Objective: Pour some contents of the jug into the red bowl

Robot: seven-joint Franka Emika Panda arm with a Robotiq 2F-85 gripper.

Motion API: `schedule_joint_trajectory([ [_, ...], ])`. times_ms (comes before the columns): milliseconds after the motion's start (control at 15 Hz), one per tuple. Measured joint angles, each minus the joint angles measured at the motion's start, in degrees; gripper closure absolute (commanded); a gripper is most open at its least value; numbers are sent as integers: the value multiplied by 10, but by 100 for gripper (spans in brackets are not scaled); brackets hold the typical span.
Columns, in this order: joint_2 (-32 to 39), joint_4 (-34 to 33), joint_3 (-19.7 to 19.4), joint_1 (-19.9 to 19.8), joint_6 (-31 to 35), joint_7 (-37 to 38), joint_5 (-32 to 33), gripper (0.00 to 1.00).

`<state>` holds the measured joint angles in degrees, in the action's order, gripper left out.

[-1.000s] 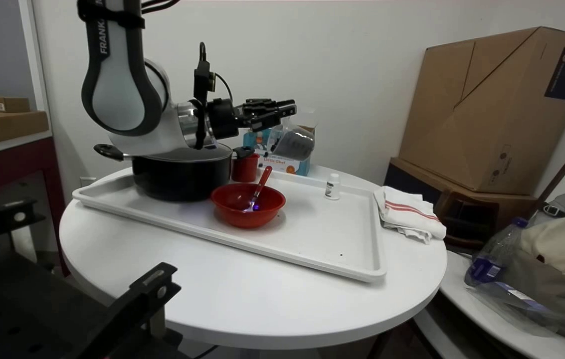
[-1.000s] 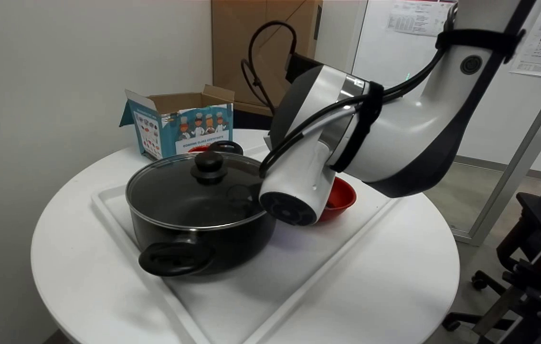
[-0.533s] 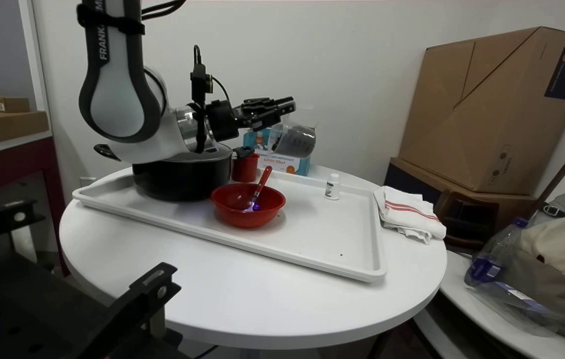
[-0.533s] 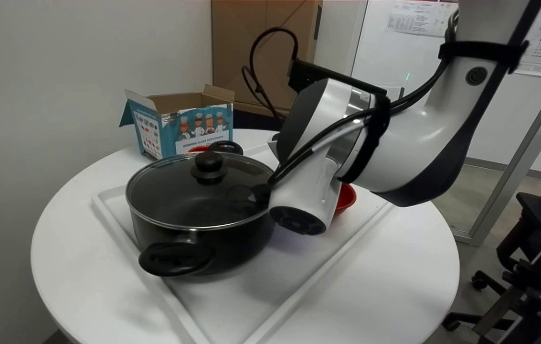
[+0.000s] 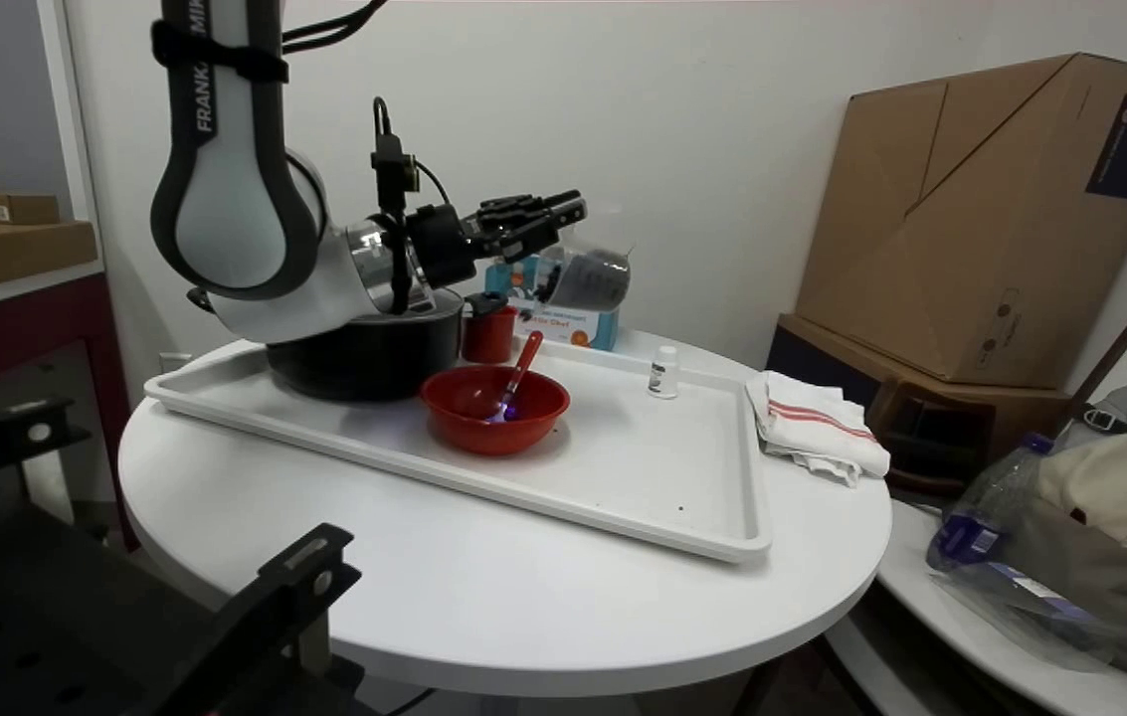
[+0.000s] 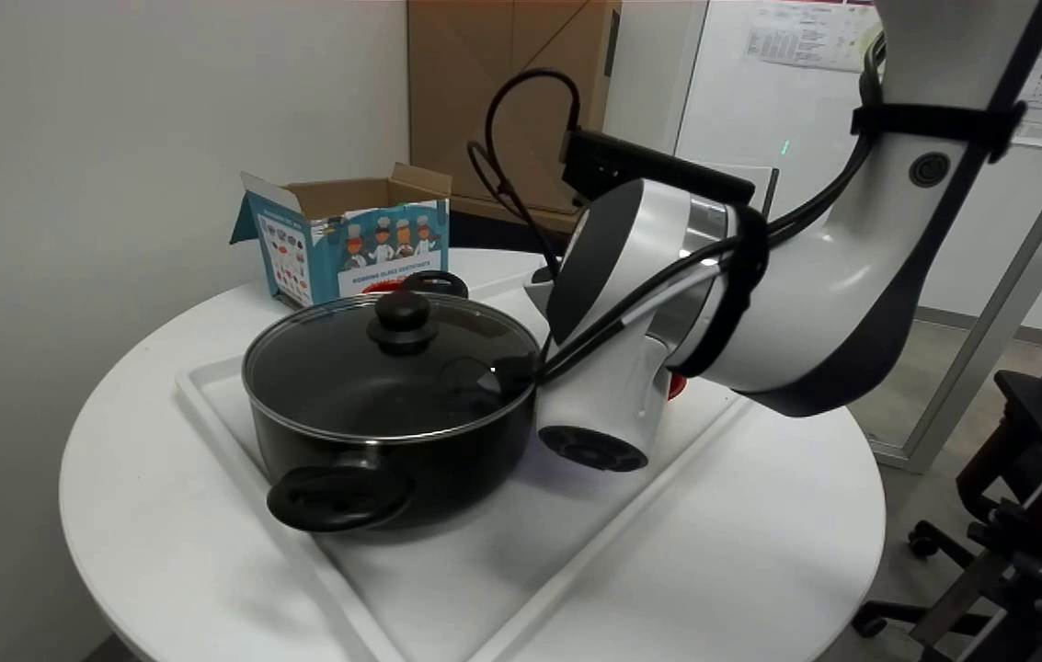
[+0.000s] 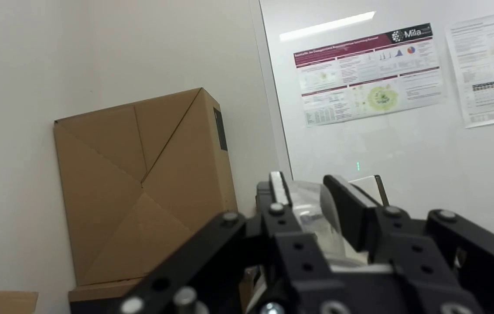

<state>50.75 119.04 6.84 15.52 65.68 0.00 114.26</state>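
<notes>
My gripper is shut on the jug. The jug is translucent with dark contents. It is tipped almost onto its side, mouth toward the arm, and hangs below the fingers. Dark bits show at its mouth, with a dark speck just below; I cannot tell if it is falling. In the wrist view, clear jug plastic shows between the jaws of the gripper. The red bowl stands lower and nearer the camera in that exterior view; its rim barely shows past the arm elsewhere. The arm hides the jug there.
A red-handled spoon leans in the bowl. A black lidded pot and a small white bottle stand on the white tray. A red cup and blue box stand behind. A folded cloth lies right.
The wrist has lowered and turned, and the jug has tipped further, its base rising until it lies nearly level. Its dark contents have shifted toward the mouth. The bowl and tray stay put.
</notes>
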Motion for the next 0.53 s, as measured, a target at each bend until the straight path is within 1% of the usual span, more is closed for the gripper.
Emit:
schedule_joint_trajectory([
  [333, 3, 2, 0, -1, -11, 4, 2, 88],
  [533, 3, -1, 8, -10, -6, -12, -33, 88],
])
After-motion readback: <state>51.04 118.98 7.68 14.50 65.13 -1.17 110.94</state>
